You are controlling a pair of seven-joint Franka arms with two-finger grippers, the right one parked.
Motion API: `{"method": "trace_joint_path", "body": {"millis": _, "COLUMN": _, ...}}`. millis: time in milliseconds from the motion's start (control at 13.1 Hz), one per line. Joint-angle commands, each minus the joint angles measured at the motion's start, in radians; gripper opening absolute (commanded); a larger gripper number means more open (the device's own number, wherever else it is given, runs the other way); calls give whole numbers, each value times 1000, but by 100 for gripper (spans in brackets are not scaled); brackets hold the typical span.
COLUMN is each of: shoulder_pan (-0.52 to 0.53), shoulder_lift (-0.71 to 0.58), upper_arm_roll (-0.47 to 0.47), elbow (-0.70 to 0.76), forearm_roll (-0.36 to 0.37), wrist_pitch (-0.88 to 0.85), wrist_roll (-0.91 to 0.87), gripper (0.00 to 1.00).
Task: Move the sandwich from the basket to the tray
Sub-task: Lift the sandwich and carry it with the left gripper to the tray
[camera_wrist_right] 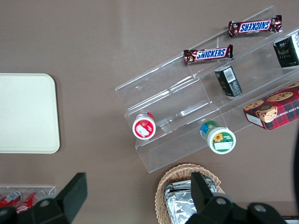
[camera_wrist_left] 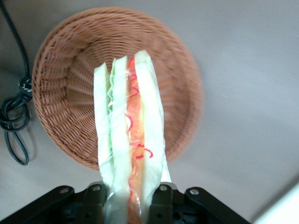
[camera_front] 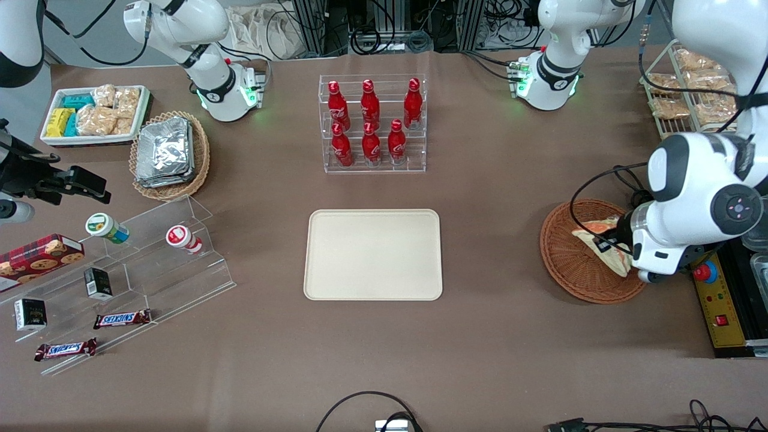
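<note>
The sandwich (camera_wrist_left: pixel 128 135), a wedge of white bread with red-orange and green filling in clear wrap, is held between my left gripper's fingers (camera_wrist_left: pixel 161 200). My gripper (camera_wrist_left: pixel 130 205) is shut on it and holds it above the round reddish-brown wicker basket (camera_wrist_left: pixel 60 93). In the front view the gripper (camera_front: pixel 621 249) and the sandwich (camera_front: pixel 600 234) are over the basket (camera_front: pixel 570 264) at the working arm's end of the table. The cream-beige tray (camera_front: pixel 373 254) lies bare in the middle of the table, toward the parked arm from the basket.
A clear rack of red bottles (camera_front: pixel 372 123) stands farther from the front camera than the tray. A black cable (camera_wrist_left: pixel 14 116) lies beside the basket. A yellow control box (camera_front: pixel 720 306) sits at the table's edge near the working arm. A tiered acrylic stand (camera_front: pixel 120 282) with snacks is at the parked arm's end.
</note>
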Motion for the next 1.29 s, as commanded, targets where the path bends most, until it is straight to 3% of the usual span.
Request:
{"method": "trace_joint_path", "body": {"millis": 0, "shoulder_pan": -8, "shoulder_lift": 40, "upper_arm_roll": -132, "elbow": 143, "forearm_roll": 14, "wrist_pitch": -74, "wrist_roll": 16, "gripper": 0}}
{"method": "trace_joint_path", "body": {"millis": 228, "shoulder_pan": -8, "shoulder_lift": 149, "upper_arm_roll": -323, "elbow": 248, "forearm_roll": 43, "wrist_pitch": -60, "wrist_roll": 9, "gripper": 0}}
{"method": "trace_joint_path", "body": {"millis": 304, "shoulder_pan": -37, "shoulder_lift": 204, "upper_arm_roll": -376, "elbow": 268, "forearm_roll": 87, "wrist_pitch": -57, "wrist_roll": 3, "gripper": 0}}
{"method": "trace_joint_path", "body": {"millis": 609, "shoulder_pan": -237, "shoulder_lift": 420, "upper_arm_roll": -381, "elbow": 345, "forearm_roll": 276, "wrist_pitch": 76, "wrist_roll": -63, "gripper": 0}}
{"method": "trace_joint_path", "body": {"millis": 837, "shoulder_pan": -300, "shoulder_lift": 522, "upper_arm_roll": -373, "elbow": 348, "forearm_roll": 284, "wrist_pitch": 142, "wrist_roll": -74, "gripper": 0}}
{"method": "trace_joint_path", "body": {"millis": 989, "shoulder_pan": -374, "shoulder_lift": 557, "upper_arm_roll": -320, "elbow": 349, "forearm_roll": 319, "wrist_pitch": 191, "wrist_roll": -115, "gripper": 2}}
{"method": "trace_joint_path", "body": {"millis": 1065, "shoulder_pan": -403, "shoulder_lift": 563, "upper_arm_roll": -288, "elbow": 345, "forearm_roll": 323, "wrist_pitch": 197, "wrist_roll": -135, "gripper": 25}}
{"method": "trace_joint_path", "body": {"millis": 1141, "shoulder_pan": -420, "shoulder_lift": 560, "upper_arm_roll": -274, "elbow": 342, "forearm_roll": 324, "wrist_pitch": 194, "wrist_roll": -139, "gripper": 66}}
{"method": "trace_joint_path", "body": {"millis": 1217, "shoulder_pan": -420, "shoulder_lift": 559, "upper_arm_roll": -272, "elbow": 339, "forearm_roll": 326, "wrist_pitch": 185, "wrist_roll": -140, "gripper": 100}}
